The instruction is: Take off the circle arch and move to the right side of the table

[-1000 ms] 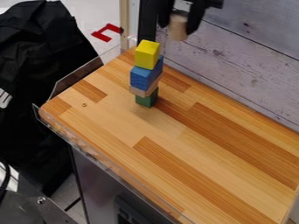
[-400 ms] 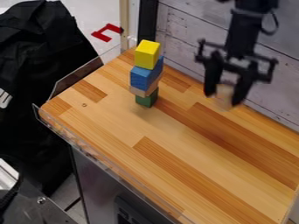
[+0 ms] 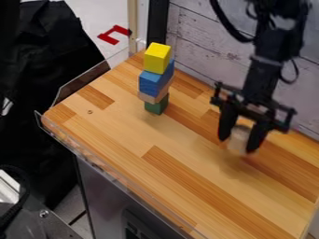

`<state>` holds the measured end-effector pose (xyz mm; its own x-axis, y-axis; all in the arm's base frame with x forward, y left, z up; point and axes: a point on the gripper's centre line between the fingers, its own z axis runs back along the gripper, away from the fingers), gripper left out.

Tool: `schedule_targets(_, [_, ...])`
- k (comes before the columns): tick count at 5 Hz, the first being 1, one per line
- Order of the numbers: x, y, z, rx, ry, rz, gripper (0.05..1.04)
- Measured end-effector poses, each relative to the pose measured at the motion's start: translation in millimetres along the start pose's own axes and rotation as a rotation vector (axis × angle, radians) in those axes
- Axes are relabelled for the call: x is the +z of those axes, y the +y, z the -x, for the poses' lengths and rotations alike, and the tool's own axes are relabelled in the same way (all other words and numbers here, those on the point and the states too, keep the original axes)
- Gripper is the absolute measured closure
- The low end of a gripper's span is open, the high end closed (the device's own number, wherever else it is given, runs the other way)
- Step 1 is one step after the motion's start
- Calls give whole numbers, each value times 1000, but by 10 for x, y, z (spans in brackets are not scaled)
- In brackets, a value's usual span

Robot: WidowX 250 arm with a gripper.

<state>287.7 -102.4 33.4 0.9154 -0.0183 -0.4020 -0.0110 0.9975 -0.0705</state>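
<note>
Block (image 3: 237, 140) gripped in the end effector (image 3: 237, 145), low over the right part of the worktop (image 3: 124, 126); swung rightward, then lowered in the past second, well apart from the stack (image 3: 153, 84); removal apparently done, leaving only placement and release.

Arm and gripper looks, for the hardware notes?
Arm: matte black, slim jointed segments, loose black cables looping off its upper part. Gripper: black too, two thick fingers under a wide crossbar with knobby ends. Markings: none I can make out.
</note>
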Motion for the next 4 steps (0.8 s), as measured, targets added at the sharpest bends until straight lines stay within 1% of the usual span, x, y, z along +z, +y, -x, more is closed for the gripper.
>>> schedule_targets(1, [-146,-143,-33,-48,35,-54,536])
schedule_targets(2, [-188,-317,-106,-93,43,-86,537])
schedule_targets(3, [-230,-417,-162,-113,50,-108,536])
schedule_targets(4, [-244,-423,-169,-111,54,-113,536])
